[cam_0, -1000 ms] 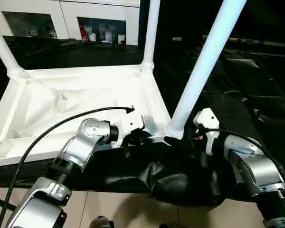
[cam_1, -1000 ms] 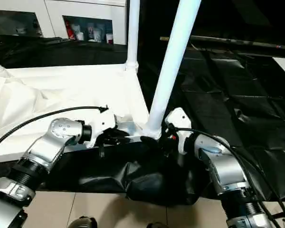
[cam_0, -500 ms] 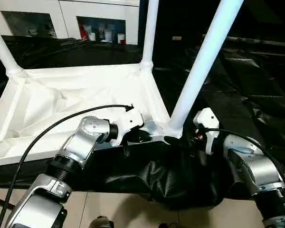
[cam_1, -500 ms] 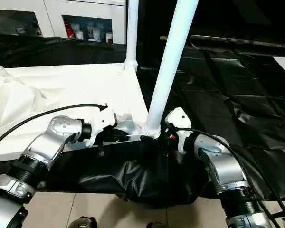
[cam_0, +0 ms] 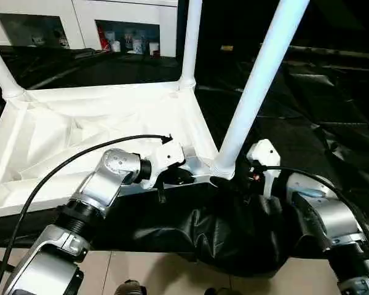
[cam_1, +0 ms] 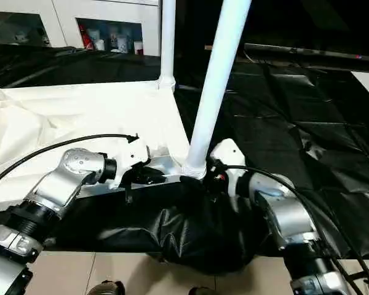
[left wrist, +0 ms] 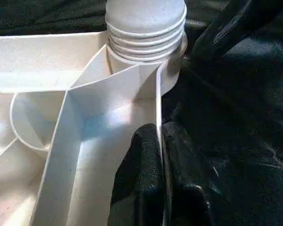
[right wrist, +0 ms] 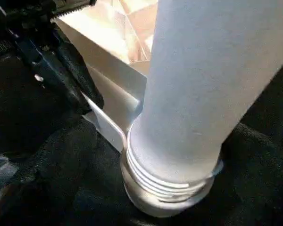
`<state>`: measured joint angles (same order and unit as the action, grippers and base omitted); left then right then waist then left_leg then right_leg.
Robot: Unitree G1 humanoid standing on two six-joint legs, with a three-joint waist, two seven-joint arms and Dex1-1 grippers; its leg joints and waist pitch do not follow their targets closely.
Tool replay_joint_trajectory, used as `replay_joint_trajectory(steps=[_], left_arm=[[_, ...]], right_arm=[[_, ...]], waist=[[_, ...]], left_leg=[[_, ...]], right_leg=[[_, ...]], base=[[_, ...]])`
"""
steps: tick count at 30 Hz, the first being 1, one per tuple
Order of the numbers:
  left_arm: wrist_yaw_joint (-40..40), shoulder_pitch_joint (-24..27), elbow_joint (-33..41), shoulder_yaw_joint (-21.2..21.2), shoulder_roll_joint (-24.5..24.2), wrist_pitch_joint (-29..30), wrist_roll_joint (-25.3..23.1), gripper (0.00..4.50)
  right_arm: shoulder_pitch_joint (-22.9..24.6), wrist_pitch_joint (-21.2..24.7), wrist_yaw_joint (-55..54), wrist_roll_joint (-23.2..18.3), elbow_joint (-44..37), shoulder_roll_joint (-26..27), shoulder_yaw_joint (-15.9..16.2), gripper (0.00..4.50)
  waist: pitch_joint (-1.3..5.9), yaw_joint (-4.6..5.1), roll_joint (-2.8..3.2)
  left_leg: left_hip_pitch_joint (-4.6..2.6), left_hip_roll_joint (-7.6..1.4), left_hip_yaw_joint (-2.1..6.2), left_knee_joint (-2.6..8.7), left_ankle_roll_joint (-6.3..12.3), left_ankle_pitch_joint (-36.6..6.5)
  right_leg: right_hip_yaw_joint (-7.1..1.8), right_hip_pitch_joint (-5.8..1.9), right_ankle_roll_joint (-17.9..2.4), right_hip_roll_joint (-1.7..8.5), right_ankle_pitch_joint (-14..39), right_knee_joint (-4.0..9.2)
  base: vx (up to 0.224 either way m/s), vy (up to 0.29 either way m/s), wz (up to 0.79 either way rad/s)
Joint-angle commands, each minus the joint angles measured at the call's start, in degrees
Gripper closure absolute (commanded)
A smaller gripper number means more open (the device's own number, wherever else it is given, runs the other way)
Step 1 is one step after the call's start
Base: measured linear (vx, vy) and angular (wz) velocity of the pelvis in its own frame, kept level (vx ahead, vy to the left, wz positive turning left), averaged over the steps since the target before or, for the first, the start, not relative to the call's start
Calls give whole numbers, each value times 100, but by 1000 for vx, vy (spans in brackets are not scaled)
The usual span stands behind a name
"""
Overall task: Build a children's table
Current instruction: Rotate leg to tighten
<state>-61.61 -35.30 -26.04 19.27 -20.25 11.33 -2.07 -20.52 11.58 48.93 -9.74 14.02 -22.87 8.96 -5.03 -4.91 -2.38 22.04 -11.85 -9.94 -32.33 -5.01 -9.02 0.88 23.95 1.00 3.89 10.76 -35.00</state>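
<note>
Now L fingers (left wrist: 141, 179) pinch ribbed tabletop (cam_0: 80, 129) rim; tubular leg (cam_0: 258, 80) socketed.

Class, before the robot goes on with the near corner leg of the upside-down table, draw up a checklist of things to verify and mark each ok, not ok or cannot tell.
1. Tabletop lies ribbed side up on the black sheet: ok.
2. Left gripper clamps the tabletop's near edge wall, a finger on each side: ok.
3. Near corner leg stands in its socket: ok.
4. Leg fully seated: not ok; thread rings show above the socket.
5. Right gripper's hold on the leg: cannot tell.
6. Far legs stand upright in their sockets: ok.
</note>
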Motion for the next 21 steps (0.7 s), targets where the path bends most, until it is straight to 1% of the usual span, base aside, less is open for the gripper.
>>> replay_joint_trajectory(steps=[1, 2, 3, 5, 6, 10, 11, 12, 14, 16, 17, 18, 21], left_arm=[[90, 156, -138, 85, -100, 113, -171, 437], [95, 163, -126, 80, -99, 114, -163, 437], [94, 172, -112, 80, -105, 110, -151, 437], [103, 189, -97, 68, -107, 101, -128, 437], [105, 197, -90, 62, -107, 102, -118, 450], [114, 223, -81, 35, -127, 84, -107, 450], [114, 229, -77, 28, -134, 86, -104, 450], [114, 234, -74, 24, -140, 87, -102, 450], [117, 247, -71, 15, -150, 87, -101, 450], [120, 260, -77, 8, -161, 84, -103, 450], [120, 260, -77, 8, -161, 84, -103, 450], [121, 264, -75, 7, -164, 83, -104, 450], [123, 265, -89, 2, -183, 74, -108, 450]], right_arm=[[-92, -64, -179, 150, 192, 48, -19, 0], [-125, -66, -239, 128, 227, 76, -71, 0], [-156, -20, -274, 53, 247, 111, -143, 0], [-184, 30, -249, -70, 255, 135, -232, 0], [-189, 30, -234, -94, 260, 133, -249, 30], [-179, -8, -106, -213, 278, 140, -311, 43], [-170, -5, -82, -257, 253, 153, -335, 68], [-164, -1, -69, -285, 237, 162, -349, 68], [-140, 23, -24, -314, 203, 150, -347, 83], [-113, 11, 30, -296, 221, 124, -319, 109], [-113, 11, 30, -296, 221, 124, -319, 118], [-109, 15, 46, -298, 222, 122, -312, 118], [-94, 23, 84, -305, 207, 104, -272, 152]], waist=[[306, 1, -37], [309, 1, -40], [309, -4, -32], [308, 1, -36], [311, -1, -35], [304, -2, -31], [302, 0, -25], [306, 1, -32], [304, 6, -32], [294, 11, -31], [294, 11, -31], [298, 12, -36], [294, 14, -43]], left_leg=[[-78, -94, -20, 387, 103, -1524], [-69, -93, -20, 385, 106, -1475], [-74, -92, -21, 384, 110, -1480], [-72, -94, -21, 387, 119, -1471], [-72, -96, -20, 385, 131, -1471], [-78, -95, -26, 383, 142, -1447], [-78, -96, -26, 383, 144, -1457], [-76, -95, -25, 381, 152, -1472], [-77, -94, -27, 383, 151, -1462], [-76, -94, -24, 390, 139, -1529], [-76, -94, -24, 390, 139, -1529], [-76, -95, -22, 390, 136, -1518], [-73, -94, -24, 388, 141, -1506]], right_leg=[[-152, -208, -1013, 300, 1641, 491], [-155, -216, -1029, 305, 1566, 483], [-154, -216, -1032, 306, 1561, 485], [-152, -220, -1025, 299, 1538, 480], [-153, -224, -1018, 301, 1521, 475], [-154, -221, -1027, 297, 1471, 473], [-154, -219, -1030, 297, 1473, 474], [-153, -223, -1029, 297, 1477, 472], [-152, -221, -1031, 292, 1474, 475], [-153, -217, -1010, 296, 1602, 486], [-153, -217, -1010, 296, 1602, 486], [-153, -220, -999, 298, 1618, 486], [-156, -214, -984, 299, 1650, 492]], base=[[0, 0, 0], [0, 0, 0], [0, 0, 0], [0, 0, 0], [0, 0, 0], [0, 0, 0], [0, 0, 0], [0, 0, 0], [0, 0, 0], [0, 0, 0], [0, 0, 0], [0, 0, 0], [0, 0, 0]])
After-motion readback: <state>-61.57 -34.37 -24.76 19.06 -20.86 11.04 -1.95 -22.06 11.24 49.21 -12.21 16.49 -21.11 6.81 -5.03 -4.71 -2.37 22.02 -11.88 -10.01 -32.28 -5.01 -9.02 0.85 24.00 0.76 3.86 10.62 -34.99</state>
